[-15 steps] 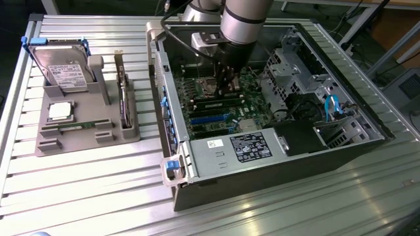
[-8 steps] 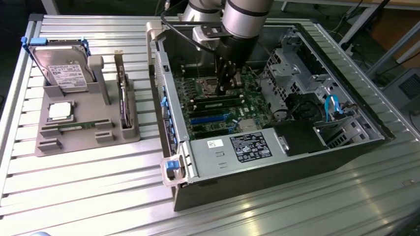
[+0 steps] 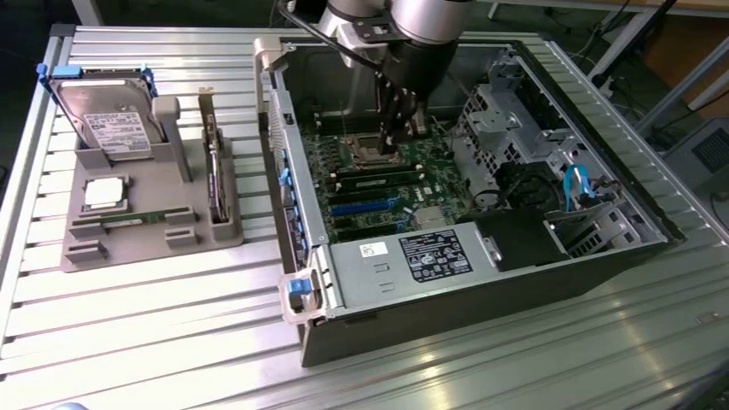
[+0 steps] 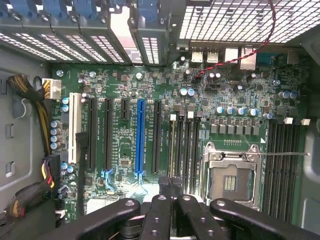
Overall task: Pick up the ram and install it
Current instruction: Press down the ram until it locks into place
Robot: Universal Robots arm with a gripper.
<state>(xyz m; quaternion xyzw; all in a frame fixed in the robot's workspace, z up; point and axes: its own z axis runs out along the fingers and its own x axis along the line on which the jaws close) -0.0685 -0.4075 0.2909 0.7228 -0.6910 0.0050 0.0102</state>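
- The end effector (image 4: 170, 189) reached down into the open case (image 3: 376, 333). Its black fingers (image 4: 159, 215) were closed together, with the tips low over the board (image 4: 120, 100).
- Directly under and just ahead of the tips, the ram (image 4: 173, 147) stood edge-on as a thin green line in the outermost of four long slots. I could not tell whether the fingers touched it.
- In the exterior view the end effector (image 3: 390, 154) hung over the same row of slots, and the ram (image 3: 370, 181) showed as a greenish strip just beyond its tips.
- Just beside the tips, on the side away from the ram, sat the open socket (image 4: 232, 182).
- On the ram's far side, a little off from the tips, ran a blue slot (image 4: 140, 140) between black ones.
- Farther out, near one case end, sat the power supply (image 3: 428, 256) with its label.
- Well apart from the end effector, outside the case, a grey tray (image 3: 114, 248) rested on the counter (image 3: 171, 342).
- The tray held a hard drive (image 3: 108, 128), a card (image 3: 214, 171) on edge, a square chip (image 3: 105, 192) and a thin green strip (image 3: 131, 219).
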